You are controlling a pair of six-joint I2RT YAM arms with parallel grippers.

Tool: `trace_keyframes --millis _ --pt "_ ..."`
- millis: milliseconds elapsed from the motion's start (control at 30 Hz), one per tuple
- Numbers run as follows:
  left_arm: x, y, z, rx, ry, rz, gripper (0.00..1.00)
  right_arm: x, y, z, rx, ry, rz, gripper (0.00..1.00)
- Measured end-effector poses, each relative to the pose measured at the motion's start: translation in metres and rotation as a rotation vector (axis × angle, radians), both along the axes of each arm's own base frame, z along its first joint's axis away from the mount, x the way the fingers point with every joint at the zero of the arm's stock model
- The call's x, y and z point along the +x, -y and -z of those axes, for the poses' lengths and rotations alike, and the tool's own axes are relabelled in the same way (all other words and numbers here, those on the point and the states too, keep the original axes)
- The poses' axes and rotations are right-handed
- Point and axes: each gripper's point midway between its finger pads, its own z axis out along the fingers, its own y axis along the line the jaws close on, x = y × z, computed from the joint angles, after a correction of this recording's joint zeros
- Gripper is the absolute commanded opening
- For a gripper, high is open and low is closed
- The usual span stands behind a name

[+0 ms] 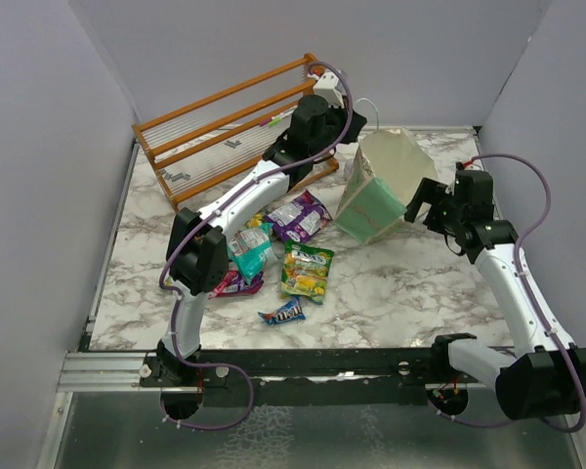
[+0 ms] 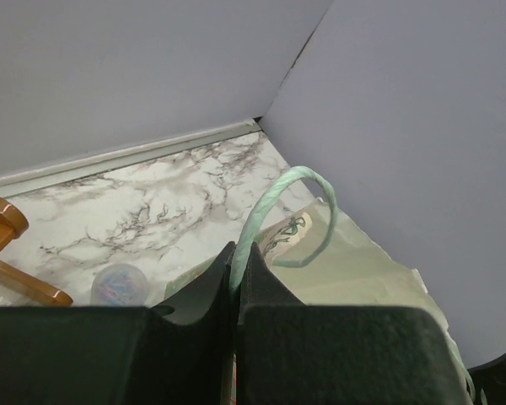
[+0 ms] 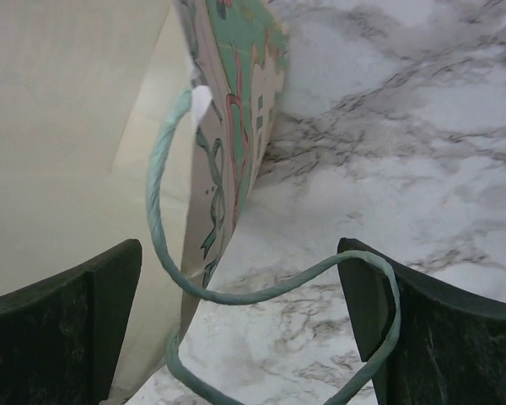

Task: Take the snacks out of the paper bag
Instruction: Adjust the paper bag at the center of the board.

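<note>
Six snacks (image 1: 307, 271), one paper bag (image 1: 376, 191), one wooden rack (image 1: 215, 132), one cup (image 2: 118, 284).

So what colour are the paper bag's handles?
Pale mint green, like twisted cord. The handles show best in the right wrist view.

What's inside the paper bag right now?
Only cream lining shows inside the paper bag; no packet is visible in it. Its lower part is hidden behind its own wall from above and cut off in the right wrist view, so leftovers are possible.
</note>
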Motion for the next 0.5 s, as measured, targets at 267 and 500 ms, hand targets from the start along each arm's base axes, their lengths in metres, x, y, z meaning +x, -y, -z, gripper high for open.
trace_keyframes --millis 267,500 --pt "0.007 -0.009 0.002 0.004 -0.01 -0.004 0.0 -0.021 -0.046 -0.017 0.194 0.03 -0.191 0.99" --pt "0.011 -0.015 -0.003 0.006 0.001 -0.007 0.0 -0.06 -0.065 -0.049 0.271 0.022 -0.299 0.99"
